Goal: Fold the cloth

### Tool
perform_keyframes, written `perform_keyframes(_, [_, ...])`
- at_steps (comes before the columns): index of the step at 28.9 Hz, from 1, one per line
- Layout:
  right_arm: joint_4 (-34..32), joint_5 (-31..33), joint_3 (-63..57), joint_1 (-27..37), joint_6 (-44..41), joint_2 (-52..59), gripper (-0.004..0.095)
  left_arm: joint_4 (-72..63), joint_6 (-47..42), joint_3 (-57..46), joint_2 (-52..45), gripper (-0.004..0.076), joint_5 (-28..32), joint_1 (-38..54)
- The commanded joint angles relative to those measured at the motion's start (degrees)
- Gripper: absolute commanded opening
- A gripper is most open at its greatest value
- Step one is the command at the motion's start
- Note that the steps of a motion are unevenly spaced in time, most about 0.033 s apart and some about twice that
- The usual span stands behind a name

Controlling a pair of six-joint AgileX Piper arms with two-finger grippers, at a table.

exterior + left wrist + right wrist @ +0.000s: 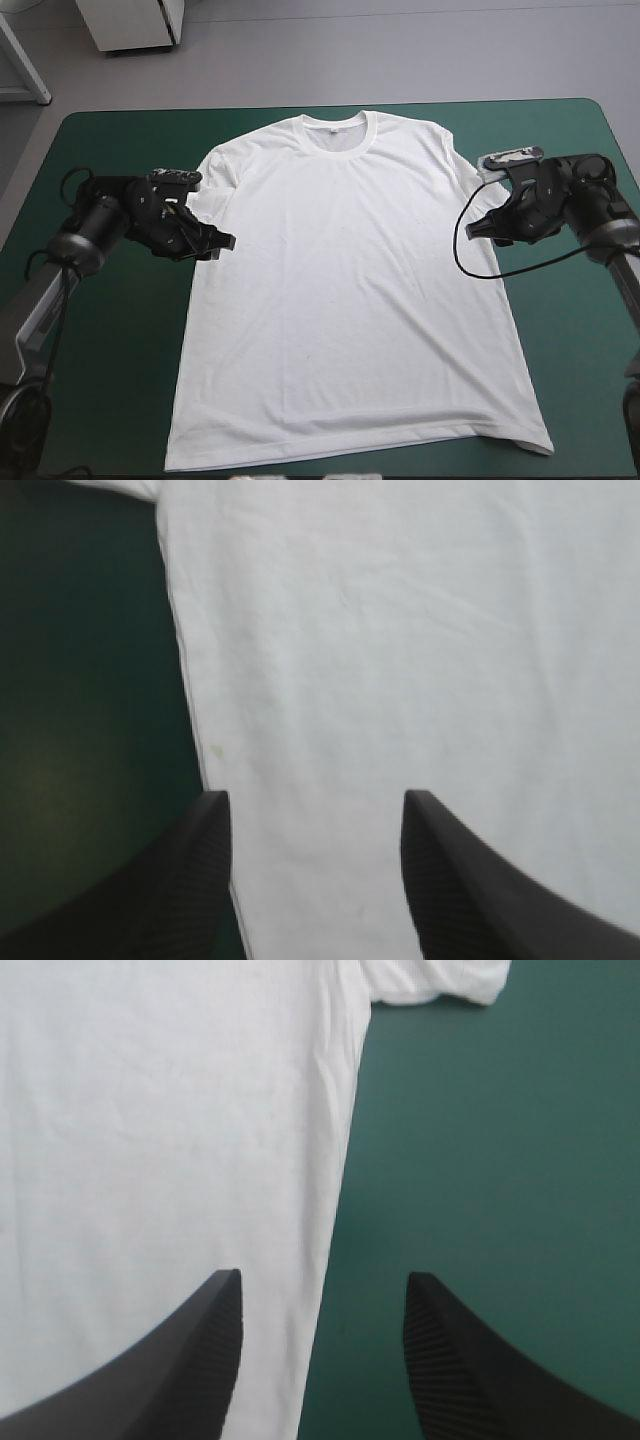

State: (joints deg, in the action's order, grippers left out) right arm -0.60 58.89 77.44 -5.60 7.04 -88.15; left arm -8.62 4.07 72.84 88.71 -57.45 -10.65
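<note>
The high view looked down from behind over the whole table [120, 350]. Each wrist view sat close over one side edge of the T-shirt [350, 280], which the high view shared.

The white, short-sleeved fabric T-shirt [350, 290] lies spread flat and front up on the middle of the teal-green table cover [100, 380], its round collar toward the cover's far edge, its hem close to the near edge, both short sleeves angled outward, the cloth only lightly creased.
</note>
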Motion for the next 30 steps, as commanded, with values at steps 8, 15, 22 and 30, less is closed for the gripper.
perform_keyframes(8, [0.1,-4.4,7.2,0.1,2.2,-3.5,0.047,5.2,-0.4,6.5,8.5,0.0385,2.7,1.0])
perform_keyframes(15, [0.0,-5.3,7.2,0.1,2.6,-4.0,0.047,7.1,-0.6,6.5,11.6,0.0385,4.0,1.0])
perform_keyframes(22, [0.1,-5.2,7.2,0.1,2.6,-7.3,0.0469,6.5,-0.6,6.5,13.0,0.0385,4.2,2.1])
perform_keyframes(30, [-0.1,-6.0,7.2,0.1,2.6,-9.6,0.0468,4.1,0.4,6.5,15.6,0.0385,3.9,2.1])
